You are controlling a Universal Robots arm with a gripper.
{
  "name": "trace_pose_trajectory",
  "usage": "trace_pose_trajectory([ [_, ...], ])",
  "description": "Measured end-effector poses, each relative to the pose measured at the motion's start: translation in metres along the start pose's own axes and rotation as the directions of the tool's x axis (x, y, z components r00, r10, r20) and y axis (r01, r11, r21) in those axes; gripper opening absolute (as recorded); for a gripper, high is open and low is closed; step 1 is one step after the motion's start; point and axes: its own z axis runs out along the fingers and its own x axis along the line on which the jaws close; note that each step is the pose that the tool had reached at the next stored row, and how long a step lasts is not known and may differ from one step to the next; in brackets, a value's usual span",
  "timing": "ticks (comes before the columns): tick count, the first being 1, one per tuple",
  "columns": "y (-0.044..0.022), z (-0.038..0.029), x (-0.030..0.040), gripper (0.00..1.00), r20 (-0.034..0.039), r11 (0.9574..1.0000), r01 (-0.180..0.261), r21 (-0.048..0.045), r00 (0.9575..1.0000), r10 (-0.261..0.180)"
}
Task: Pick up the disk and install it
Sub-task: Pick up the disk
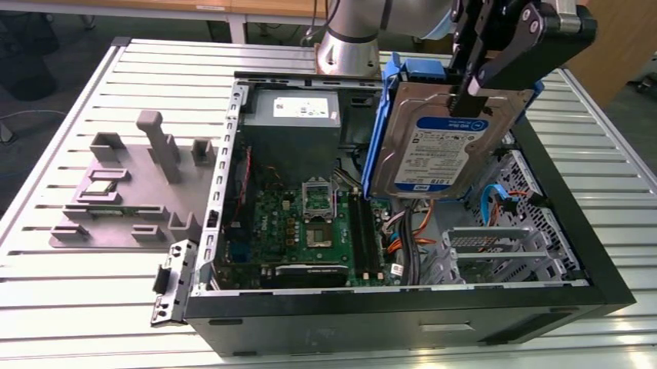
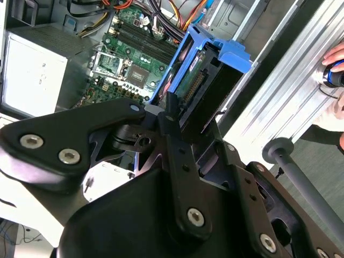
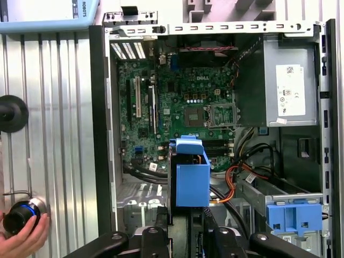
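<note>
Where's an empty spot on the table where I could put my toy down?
Bare ribbed table lies in front of the grey holder block, at the exterior view's left, and behind it too. Inside the computer case it is crowded: circuit board, cables, and the disk in the pincer above.

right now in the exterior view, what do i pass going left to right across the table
grey fixture block → motherboard → the disk, held up in the air → black case wall
</note>
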Motion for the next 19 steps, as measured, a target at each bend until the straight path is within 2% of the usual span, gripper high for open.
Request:
trace_pose_trajectory([
  [19, -0.0016, -0.0001, 0.0032, 0.35, 0.0, 1.0, 0.0, 0.0, 1.0, 0.0],
])
